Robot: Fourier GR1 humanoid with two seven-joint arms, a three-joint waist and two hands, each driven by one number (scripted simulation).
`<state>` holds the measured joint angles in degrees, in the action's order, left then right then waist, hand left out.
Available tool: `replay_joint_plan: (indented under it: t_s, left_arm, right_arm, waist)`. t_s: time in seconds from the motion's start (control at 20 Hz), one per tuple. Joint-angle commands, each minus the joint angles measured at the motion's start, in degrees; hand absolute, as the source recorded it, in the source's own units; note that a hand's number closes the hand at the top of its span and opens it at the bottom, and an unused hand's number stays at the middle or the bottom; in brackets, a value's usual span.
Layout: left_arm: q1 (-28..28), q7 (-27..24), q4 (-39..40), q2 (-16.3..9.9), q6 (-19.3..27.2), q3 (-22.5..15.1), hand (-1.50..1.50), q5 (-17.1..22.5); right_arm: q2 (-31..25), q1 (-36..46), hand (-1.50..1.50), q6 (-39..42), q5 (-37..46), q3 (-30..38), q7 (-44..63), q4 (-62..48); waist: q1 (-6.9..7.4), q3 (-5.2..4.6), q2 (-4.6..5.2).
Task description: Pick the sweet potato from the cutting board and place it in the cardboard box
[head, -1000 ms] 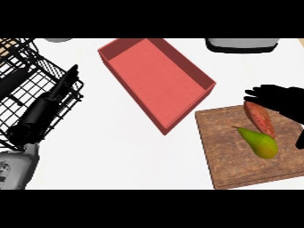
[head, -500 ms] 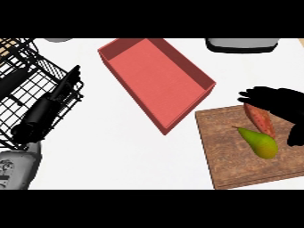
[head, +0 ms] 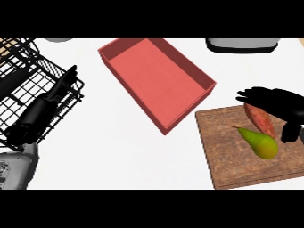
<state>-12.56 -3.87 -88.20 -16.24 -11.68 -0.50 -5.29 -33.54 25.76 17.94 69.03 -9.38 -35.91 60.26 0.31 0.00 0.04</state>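
Head view: my right hand (head: 282,106) reaches over sweet potato (head: 259,118) at right of frame on cutting board (head: 227,151), fingers extended, not yet closing round it; long axis runs upper-left to lower-right.

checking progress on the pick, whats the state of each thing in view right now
sweet potato: lying on the cutting board, not lifted
pear: lying on the board beside the sweet potato
cutting board: flat on the counter
red box: open, nothing inside
right hand: over the sweet potato, fingers extended above its upper end
left hand: resting over the black wire rack, fingers extended
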Motion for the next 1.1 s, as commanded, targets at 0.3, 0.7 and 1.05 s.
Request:
replay_joint_plan:
  t_s: [0.3,0.7,1.05]
  left_arm:
    - [-1.79,-1.11,2.97,1.85,0.50,1.07,0.00,-2.12]
    - [-1.19,0.06,1.13,1.55,-2.01,2.27,0.00,-1.22]
    - [-1.94,-0.83,-0.04,2.71,-2.47,-0.83,0.00,-2.22]
  right_arm:
    - [3.38,3.94,1.50,-10.98,2.80,0.54,-10.15,-9.10]
    - [4.62,1.60,1.50,-18.85,1.66,3.94,-14.76,-7.24]
    - [32.71,9.94,1.50,-10.58,2.31,-0.47,16.08,-2.76]
  waist:
    - [0.11,0.03,0.20]
    - [-0.12,0.02,0.02]
    - [4.96,-0.17,0.38]
